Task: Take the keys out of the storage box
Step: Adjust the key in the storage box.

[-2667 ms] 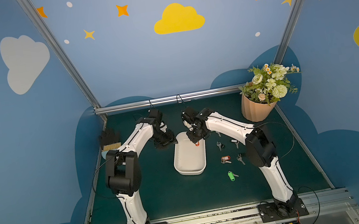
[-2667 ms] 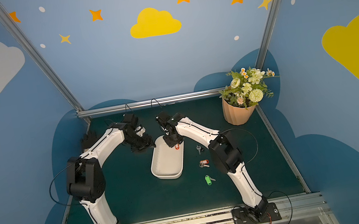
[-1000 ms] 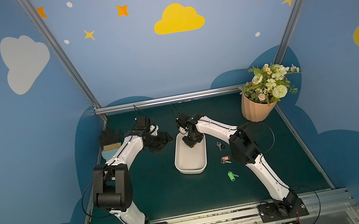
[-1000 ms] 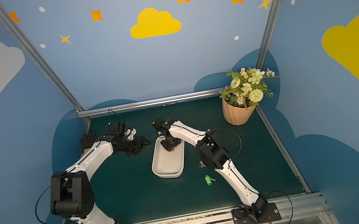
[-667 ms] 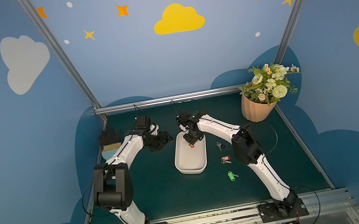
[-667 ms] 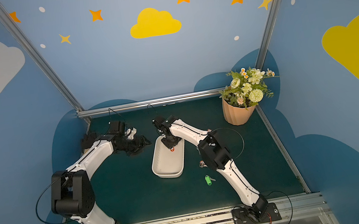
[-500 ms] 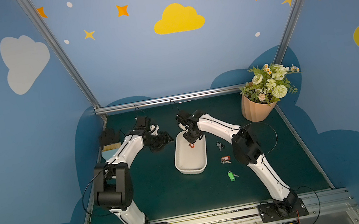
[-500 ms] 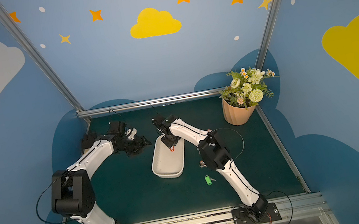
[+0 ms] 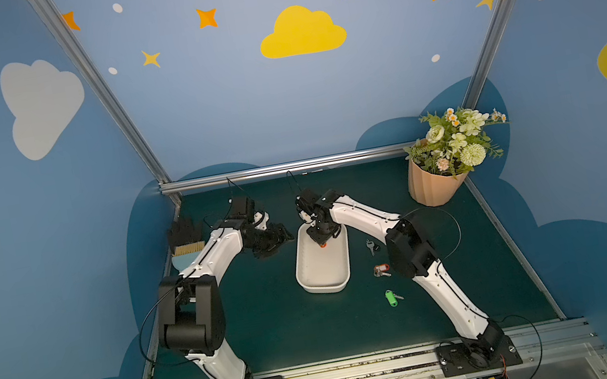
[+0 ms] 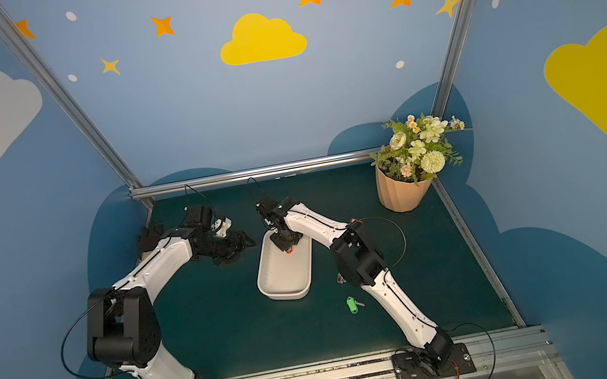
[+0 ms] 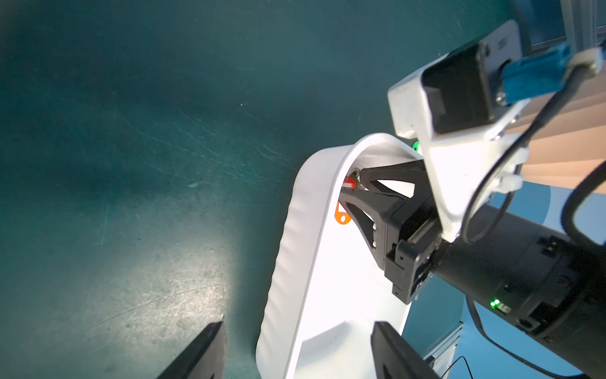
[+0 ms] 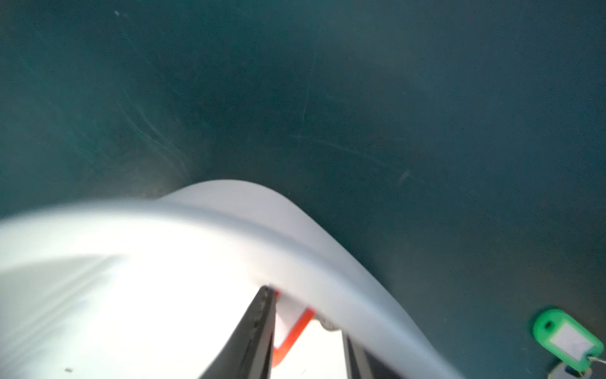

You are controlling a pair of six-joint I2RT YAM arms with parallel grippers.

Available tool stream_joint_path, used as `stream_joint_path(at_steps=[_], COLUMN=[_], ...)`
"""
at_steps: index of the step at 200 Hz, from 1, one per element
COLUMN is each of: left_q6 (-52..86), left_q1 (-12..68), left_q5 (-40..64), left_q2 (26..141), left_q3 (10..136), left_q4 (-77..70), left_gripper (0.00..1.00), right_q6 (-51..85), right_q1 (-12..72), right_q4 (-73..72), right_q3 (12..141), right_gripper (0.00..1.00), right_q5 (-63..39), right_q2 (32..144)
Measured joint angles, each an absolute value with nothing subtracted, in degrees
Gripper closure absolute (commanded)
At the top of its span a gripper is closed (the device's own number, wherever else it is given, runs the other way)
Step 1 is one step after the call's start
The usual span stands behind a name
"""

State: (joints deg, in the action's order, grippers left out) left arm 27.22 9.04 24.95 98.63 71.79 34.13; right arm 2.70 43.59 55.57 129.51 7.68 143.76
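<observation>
In a top view, the right gripper [image 9: 321,239] reached into the storage box [image 9: 311,280] at its far end; three keys [image 9: 380,270] lay beside the box. In the left wrist view, the left gripper [image 11: 298,341] stood near the box, jaws apart. In the right wrist view, the right jaws stood open around the orange-tagged key [image 12: 295,331] inside the box.

storage box [image 9: 321,276]: mid-table, one key [image 9: 322,244] in it | other keys [image 9: 381,271]: right of it | pot [image 9: 430,187]: rear right

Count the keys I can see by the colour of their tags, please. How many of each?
Green-tag key: 1, on the table
Red-tag key: 1, on the table
Black-tag key: 1, on the table
Orange-tag key: 1, in the white box
Total: 4 in view; the arm may hide more.
</observation>
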Motion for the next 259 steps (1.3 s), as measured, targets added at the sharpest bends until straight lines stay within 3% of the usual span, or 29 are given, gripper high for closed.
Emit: stream_joint_path(at_steps=[50,118,151,194,259], left_q6=[27.20,27.18,27.09,26.94,26.79], left_q1=[9.04,9.04,9.04,9.04,9.04], left_q5=[25.04,25.08,25.08,25.12,25.30], left_q2=[99.53,99.55,99.55,100.27,100.60], left_q3=[72.53,72.53,72.55,73.30,73.45], left_q4=[34.28,34.28,34.30,34.46,34.50], left_gripper=[0.24,0.24,0.24,0.24,0.24], right_q6=[3.05,4.32,4.91,5.30,8.05], right_q1=[43.59,43.62,44.36,45.74,45.17], right_q4=[55.11,55.29,55.46,55.81,56.05], right_q3=[128.46,125.36,121.08,119.31,119.92], right_gripper=[0.86,0.85,0.84,0.70,0.65], right_q5=[7.42,4.86,2.02,2.17,5.69], right_q2=[143.44,141.34,138.58,136.09,132.53])
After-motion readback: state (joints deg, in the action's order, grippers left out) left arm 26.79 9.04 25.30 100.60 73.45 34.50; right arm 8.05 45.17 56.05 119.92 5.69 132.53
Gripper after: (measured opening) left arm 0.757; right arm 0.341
